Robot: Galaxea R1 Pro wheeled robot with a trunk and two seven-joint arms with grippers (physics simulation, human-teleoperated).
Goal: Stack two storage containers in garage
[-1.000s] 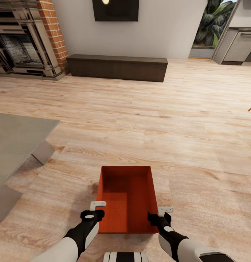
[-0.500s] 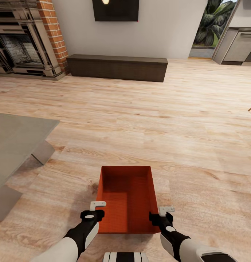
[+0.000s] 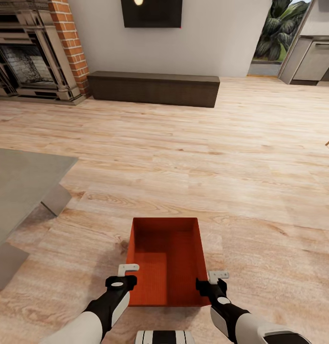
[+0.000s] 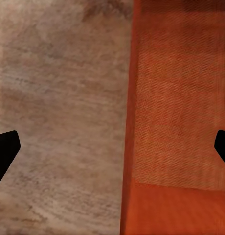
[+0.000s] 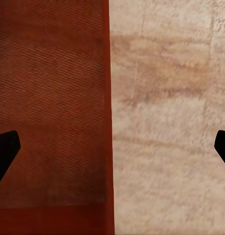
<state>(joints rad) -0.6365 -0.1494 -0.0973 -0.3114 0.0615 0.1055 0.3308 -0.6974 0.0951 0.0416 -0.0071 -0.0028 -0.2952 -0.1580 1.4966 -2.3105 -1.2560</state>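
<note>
One red-orange storage container (image 3: 166,260), open-topped and empty, sits on the light wood planks of the living room (image 3: 207,157) just ahead of me. My left gripper (image 3: 123,278) hangs open at its near left corner. In the left wrist view its fingers (image 4: 6,147) stand wide apart on either side of the container's side wall (image 4: 129,122). My right gripper (image 3: 211,282) is open at the near right corner, and the right wrist view has the other side wall (image 5: 110,112) between its spread fingers (image 5: 5,147). The garage is out of view.
A grey low table (image 3: 21,186) stands at the left. A dark long bench (image 3: 153,88) lies along the far wall under a TV (image 3: 151,13). A brick fireplace (image 3: 30,57) is at the back left, and a kitchen opening (image 3: 312,57) at the back right.
My right gripper has edged slightly outward along the container's right corner. The left arm and the container stay where they were.
</note>
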